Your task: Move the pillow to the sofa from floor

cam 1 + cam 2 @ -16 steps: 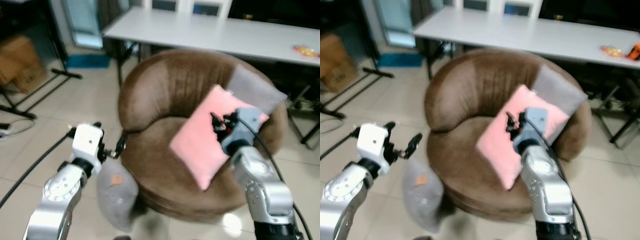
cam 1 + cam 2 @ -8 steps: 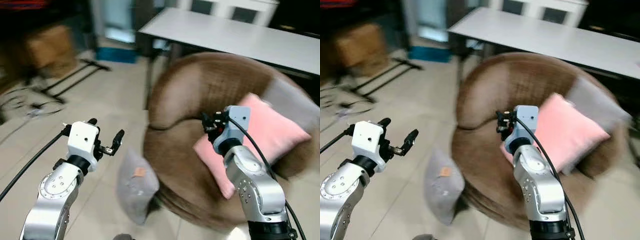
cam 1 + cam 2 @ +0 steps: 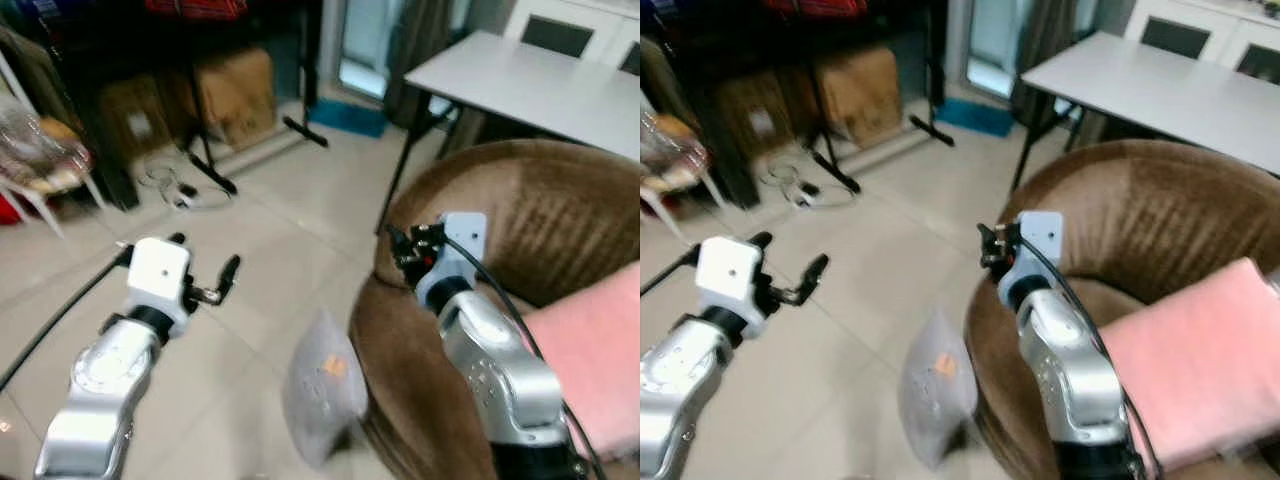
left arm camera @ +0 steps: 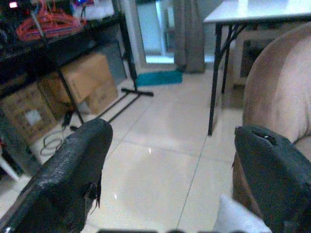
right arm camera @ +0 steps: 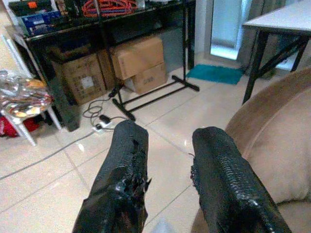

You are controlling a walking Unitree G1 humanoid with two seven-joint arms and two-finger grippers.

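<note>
A grey pillow with an orange tag stands on edge on the tiled floor, leaning against the front of the round brown sofa. A pink pillow lies on the sofa seat at the right. My left gripper hovers open above the floor, left of the grey pillow and apart from it; a corner of that pillow shows by its fingers. My right gripper is raised over the sofa's left arm, its fingers slightly apart with nothing between them.
A white table stands behind the sofa. Cardboard boxes and a black rack with floor bars are at the back left, with cables on the tiles. A loaded white chair is far left.
The whole view has swung left, so the sofa and pink pillow now sit at the right edge. Both arms stay raised with nothing held. The grey pillow keeps its place against the sofa.
</note>
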